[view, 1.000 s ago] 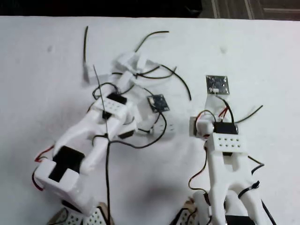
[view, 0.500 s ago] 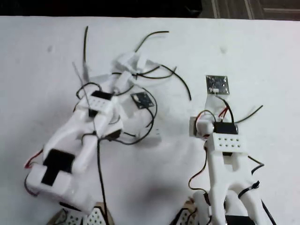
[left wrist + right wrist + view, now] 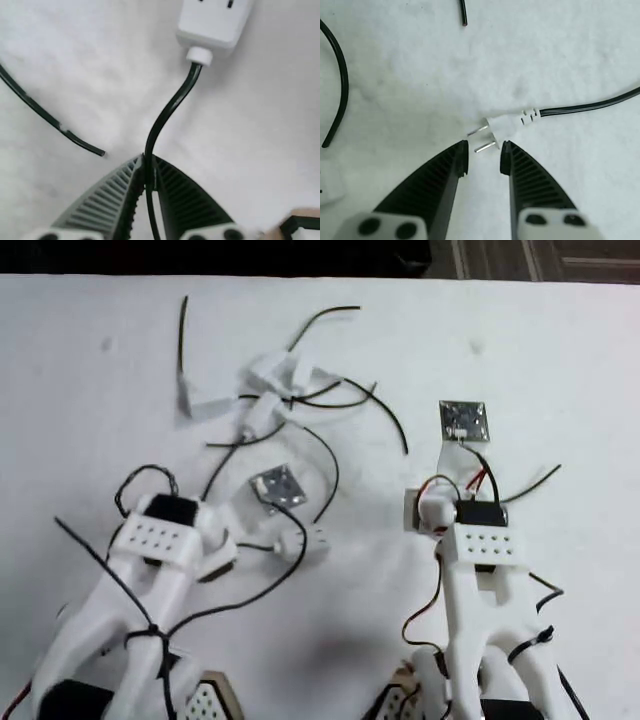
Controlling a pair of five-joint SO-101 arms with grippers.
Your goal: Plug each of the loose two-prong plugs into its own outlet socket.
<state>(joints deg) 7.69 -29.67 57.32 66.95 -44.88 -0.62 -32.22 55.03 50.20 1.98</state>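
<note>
The left gripper (image 3: 148,162) is clamped on a thin black cord (image 3: 167,112). The cord runs out from between the gripper's ribbed grey fingers (image 3: 107,195) to a white plastic outlet socket block (image 3: 215,20) lying on the white counter (image 3: 260,125) just ahead. A second black cord (image 3: 45,117) with a cut end lies loose nearby. In the high view the socket block (image 3: 308,540) sits near the middle of the counter, between the two arms, with a tangle of white pieces and black cords (image 3: 275,380) farther back. The right gripper (image 3: 484,152) is partly open and holds nothing. A small white two-prong plug (image 3: 496,129) lies just beyond its black fingertips (image 3: 461,152), with its metal prongs pointing toward the gap and its black lead (image 3: 590,106) trailing away across the counter
</note>
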